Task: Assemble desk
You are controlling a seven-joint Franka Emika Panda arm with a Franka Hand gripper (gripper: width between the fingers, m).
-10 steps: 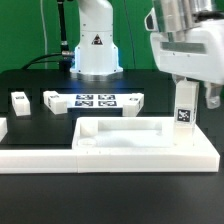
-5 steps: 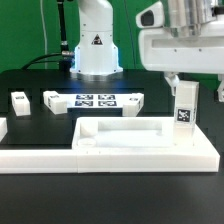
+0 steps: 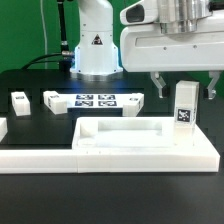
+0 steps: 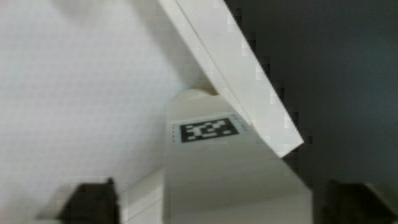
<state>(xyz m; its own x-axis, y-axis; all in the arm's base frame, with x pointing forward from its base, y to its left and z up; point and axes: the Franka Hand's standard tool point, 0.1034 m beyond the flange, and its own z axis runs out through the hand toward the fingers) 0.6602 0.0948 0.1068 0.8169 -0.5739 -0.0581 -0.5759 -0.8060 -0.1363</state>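
Note:
A white square-section leg [image 3: 184, 107] with a black-and-white tag stands upright at the exterior view's right, on the right end of the tabletop slab [image 3: 128, 137] with raised rims. My gripper [image 3: 186, 86] hangs over the leg, open, with its fingers [image 3: 158, 85] wide on either side of the leg's top and not touching it. In the wrist view the tagged leg [image 4: 210, 130] sits between the two dark fingertips [image 4: 89, 205], with my gripper [image 4: 222, 206] empty. Another leg [image 3: 20, 102] lies at the exterior view's left.
The marker board [image 3: 95, 100] lies behind the tabletop, in front of the robot base [image 3: 96, 45]. The long low white L-shaped rail [image 3: 40, 155] runs along the front and the right side of the tabletop. A white part [image 3: 2, 126] shows at the left edge.
My gripper has moved up and toward the exterior view's left, ending centred over the upright leg. The leg and the other parts have not moved.

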